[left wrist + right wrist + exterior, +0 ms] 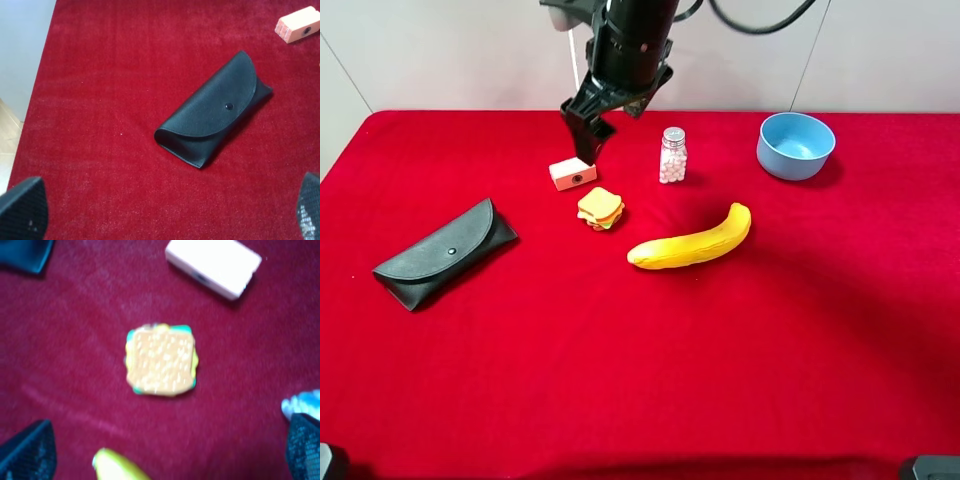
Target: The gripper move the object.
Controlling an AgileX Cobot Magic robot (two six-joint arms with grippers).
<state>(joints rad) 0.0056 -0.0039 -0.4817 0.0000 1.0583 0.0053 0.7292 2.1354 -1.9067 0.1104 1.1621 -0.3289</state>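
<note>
2 grippers on the rig, neither holding anything. The right gripper (pixel 165 450) hangs above the toy sandwich (pixel 161 359), jaws spread wide with the sandwich lying on the red bench (pixel 720 360) below and between them, not touched by either one; the right wrist view is blurred, but the jaws are still well above the sandwich. In the high view this gripper (pixel 588 135) sits over the far part of the bench, its tips just above the pink-white block (pixel 573 173), and the sandwich (pixel 601 208) rests flat just beside that block, between it and the banana (pixel 692 240). The left gripper (pixel 165 215) also has its jaws apart, with only the black glasses case (pixel 215 112) ahead of them, well apart from the sandwich. Progress, as I judge it: approach and alignment still under way; descent, closing, lift and transfer all remain. The destination is not given. Pill bottle (pixel 672 155) and blue bowl (pixel 796 146) stand clear of the jaws.
</note>
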